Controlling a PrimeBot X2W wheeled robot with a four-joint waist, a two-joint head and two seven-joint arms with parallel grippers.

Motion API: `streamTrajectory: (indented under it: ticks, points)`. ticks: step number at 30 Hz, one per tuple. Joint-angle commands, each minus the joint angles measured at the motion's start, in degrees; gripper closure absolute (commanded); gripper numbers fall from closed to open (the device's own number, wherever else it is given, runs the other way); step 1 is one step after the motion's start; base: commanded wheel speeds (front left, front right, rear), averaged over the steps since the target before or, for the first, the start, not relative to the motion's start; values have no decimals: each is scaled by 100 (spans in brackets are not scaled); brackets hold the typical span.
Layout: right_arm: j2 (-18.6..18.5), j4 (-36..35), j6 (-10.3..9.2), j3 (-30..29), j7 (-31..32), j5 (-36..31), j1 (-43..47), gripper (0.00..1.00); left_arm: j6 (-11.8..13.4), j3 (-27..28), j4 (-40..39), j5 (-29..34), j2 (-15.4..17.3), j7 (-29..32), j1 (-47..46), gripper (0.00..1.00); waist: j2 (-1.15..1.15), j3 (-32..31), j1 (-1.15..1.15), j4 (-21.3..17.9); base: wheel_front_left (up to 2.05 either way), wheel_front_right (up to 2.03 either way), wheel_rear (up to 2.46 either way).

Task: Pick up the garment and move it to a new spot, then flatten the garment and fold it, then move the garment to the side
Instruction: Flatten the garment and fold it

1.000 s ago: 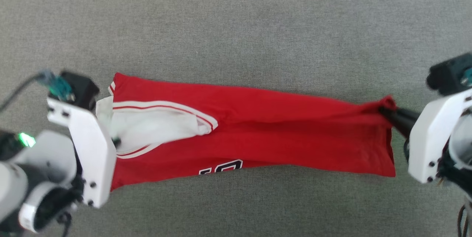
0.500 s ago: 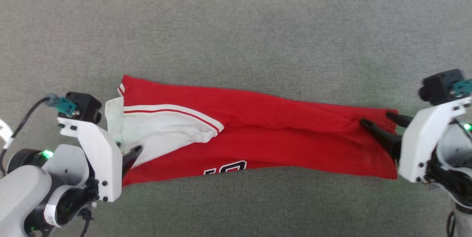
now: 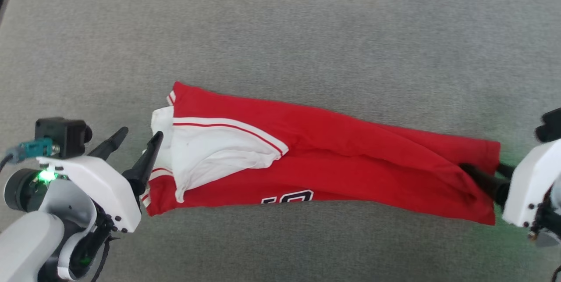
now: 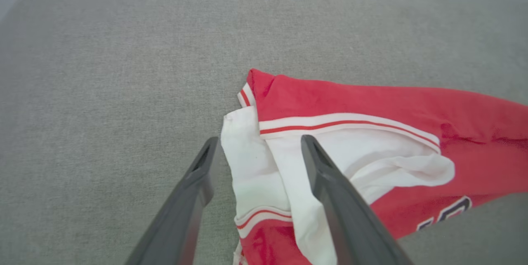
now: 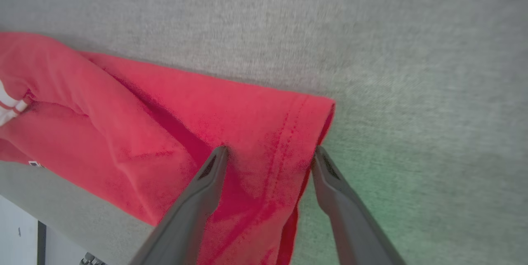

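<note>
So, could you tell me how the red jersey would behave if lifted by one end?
Probably floppy: the jersey lies in soft creases and would drape. Its layers may slip apart, as the white sleeve rests loose on top. Pushed, it would likely bunch on the grey surface.

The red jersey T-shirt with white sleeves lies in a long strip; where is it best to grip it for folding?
Probably the short ends of the red jersey T-shirt: the red hem from the robot's right, the striped white sleeve edge from its left. Both lie flat and free.
</note>
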Motion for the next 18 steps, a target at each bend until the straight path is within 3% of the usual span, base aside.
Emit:
streamTrajectory:
  ticks: [1,10,11,12,13,18]
  points:
    - [65,156,-2,26,47,59,43,0,-65,57,109,68,-92,-268,123,0,0,9,0,95,0,0,0]
    - [159,1226,0,686,-77,360,-141,0,-338,358,844,279,-678,-2038,508,0,0,-26,0,376,0,0,0]
    - [103,1265,0,851,-130,438,-186,53,-388,393,940,245,-763,-2165,542,0,0,-29,0,395,0,0,0]
    - [39,1274,0,950,-217,535,-245,90,-434,406,1031,276,-816,-2276,561,0,0,-33,0,422,0,0,0]
    - [-42,1312,0,1013,-251,610,-277,100,-460,445,1138,308,-869,-2360,599,0,0,-40,0,431,0,0,0]
    - [-437,1322,-1,1036,-487,985,-467,100,-649,796,1488,371,-1229,-2566,823,0,0,-124,0,428,0,0,0]
